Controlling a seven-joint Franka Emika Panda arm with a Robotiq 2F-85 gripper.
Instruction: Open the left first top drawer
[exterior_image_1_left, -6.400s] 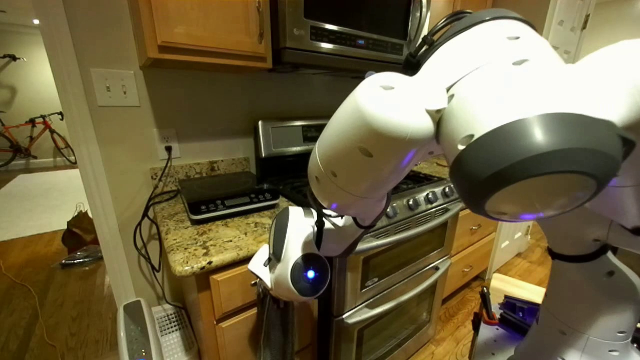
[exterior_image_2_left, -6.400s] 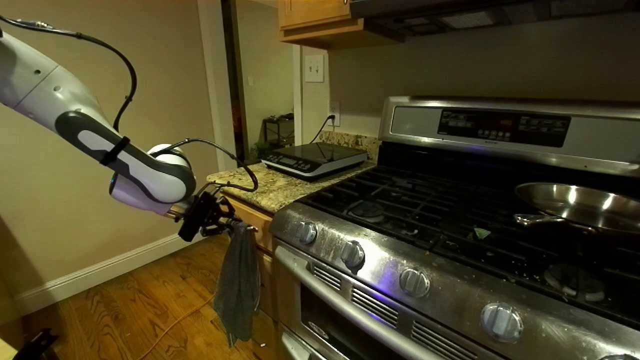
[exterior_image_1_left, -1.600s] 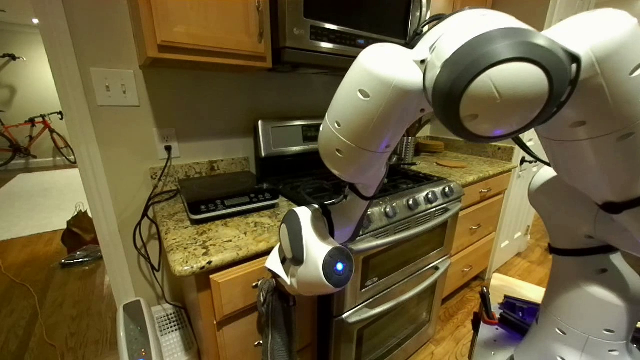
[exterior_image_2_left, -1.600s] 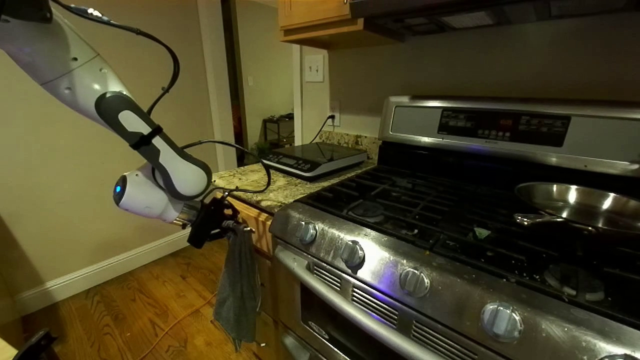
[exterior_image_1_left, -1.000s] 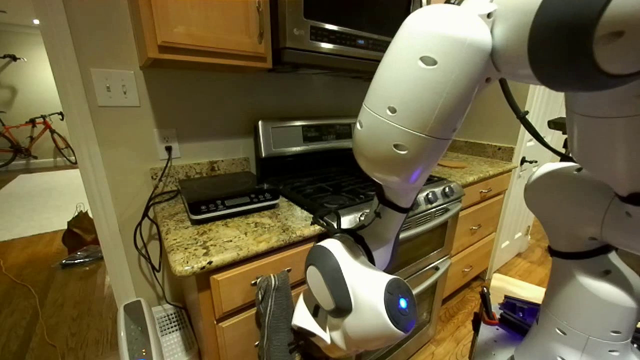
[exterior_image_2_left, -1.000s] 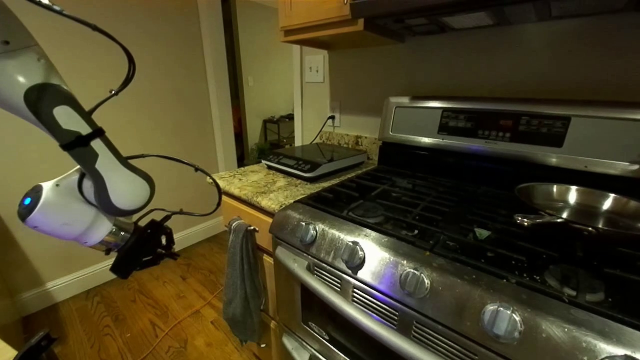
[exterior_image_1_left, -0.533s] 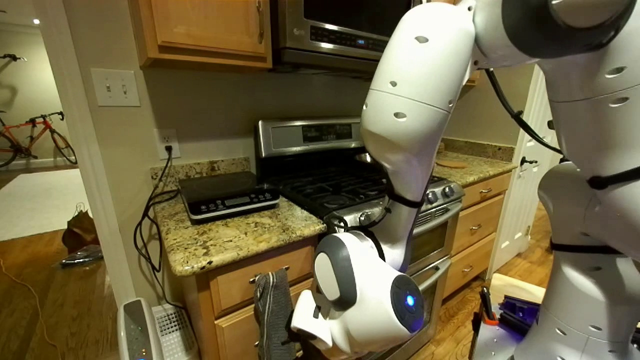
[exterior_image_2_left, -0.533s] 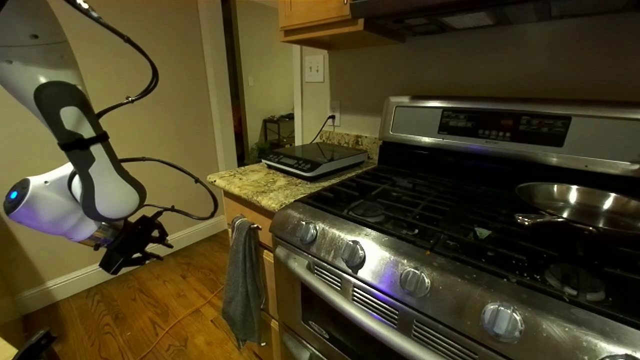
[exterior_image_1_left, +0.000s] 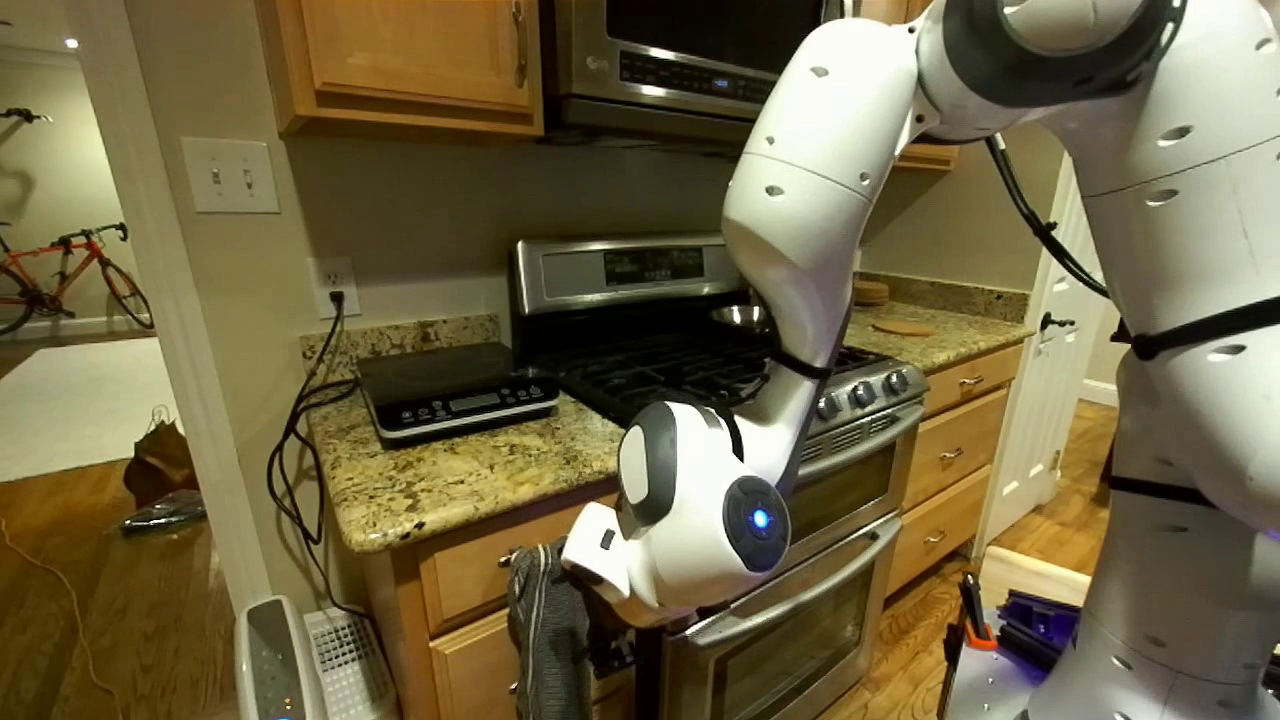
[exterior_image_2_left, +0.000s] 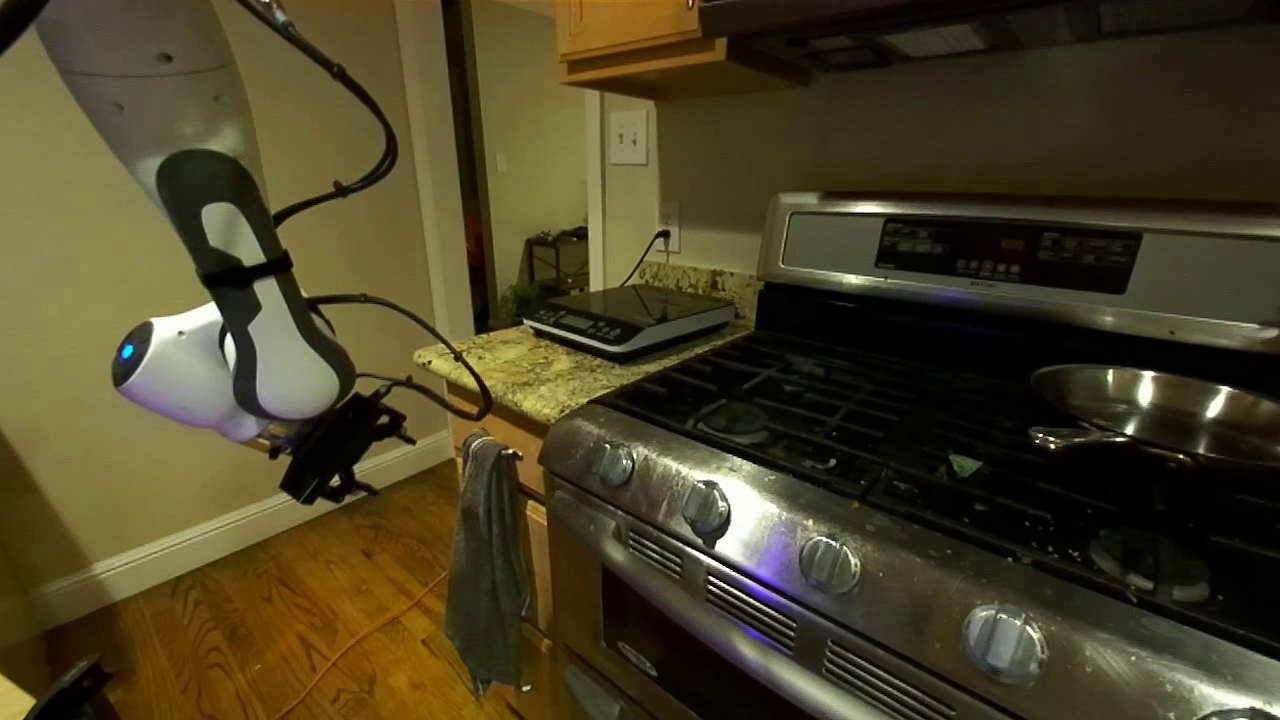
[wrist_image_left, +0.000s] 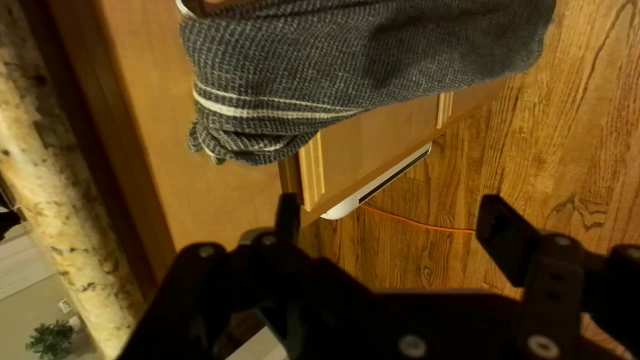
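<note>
I had the gripper (wrist_image_left: 390, 204) spread, empty, short of the grey towel (exterior_image_2_left: 487, 570); behind that, the drawer (exterior_image_1_left: 465, 585) looked closed. Its handle (exterior_image_2_left: 512, 455) (cloth-draped) needed, I judged, a square grip, straight pull.

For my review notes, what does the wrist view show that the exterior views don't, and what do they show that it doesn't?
Only in the wrist view: the spot, past the open end effector, where the orange cord appears at the edge of a white object.
Only in the exterior views: both show the black portable cooktop, stove and upper cabinet.
Shared by all: the top drawer, grey towel, granite counter and wood floor.
</note>
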